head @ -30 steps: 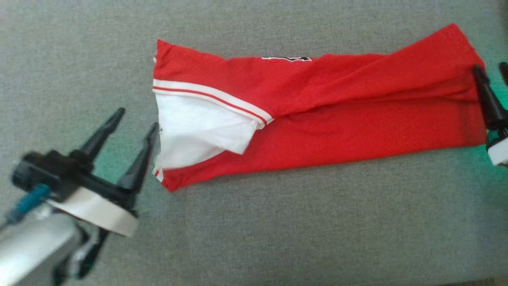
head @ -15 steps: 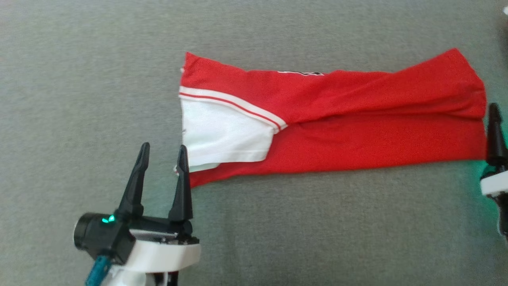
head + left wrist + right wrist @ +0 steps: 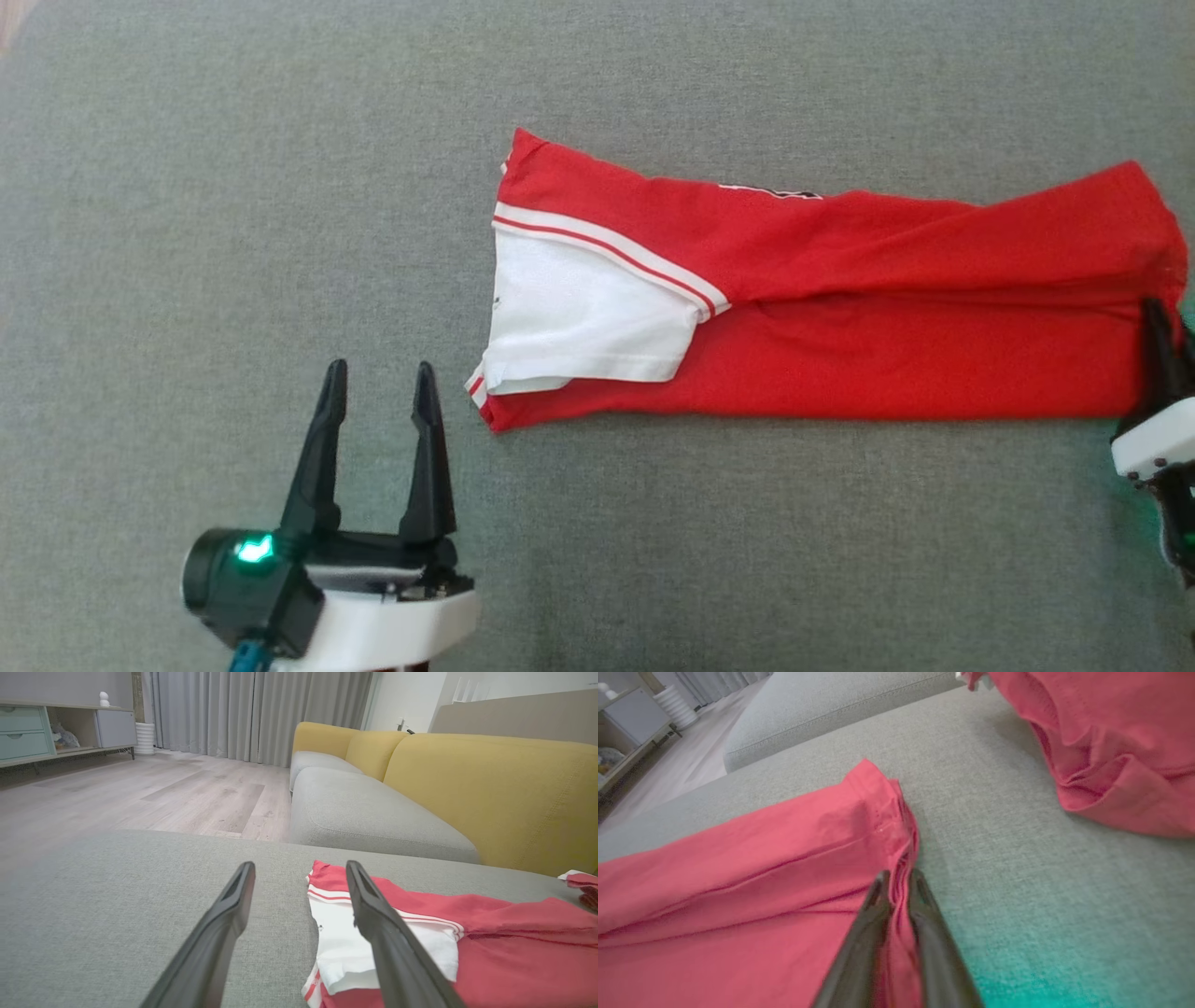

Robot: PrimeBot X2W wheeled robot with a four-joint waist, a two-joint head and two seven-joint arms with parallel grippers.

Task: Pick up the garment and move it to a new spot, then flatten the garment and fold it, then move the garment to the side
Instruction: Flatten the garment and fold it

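A red garment (image 3: 840, 308) with a white sleeve and striped trim lies folded lengthwise as a long strip on the grey cushion (image 3: 233, 187). My left gripper (image 3: 378, 378) stands open just left of its near sleeve corner, touching nothing; in the left wrist view the left gripper (image 3: 299, 870) frames grey cushion, with the garment (image 3: 490, 942) to the right of the fingers. My right gripper (image 3: 1167, 322) sits at the strip's right end. Its wrist view shows the right gripper (image 3: 899, 879) shut on the garment (image 3: 738, 882), with the hem edge pinched between its fingers.
Another red garment (image 3: 1111, 742) lies bunched on the cushion beyond the right gripper. A yellow sofa back (image 3: 490, 798) rises behind the grey seat, and a wood floor (image 3: 140, 793) with a cabinet (image 3: 46, 732) lies past the cushion's edge.
The head camera has shifted, sliding the scene right and down. My left gripper swung upright and drew back from the sleeve corner. My right gripper closed on the garment's right end.
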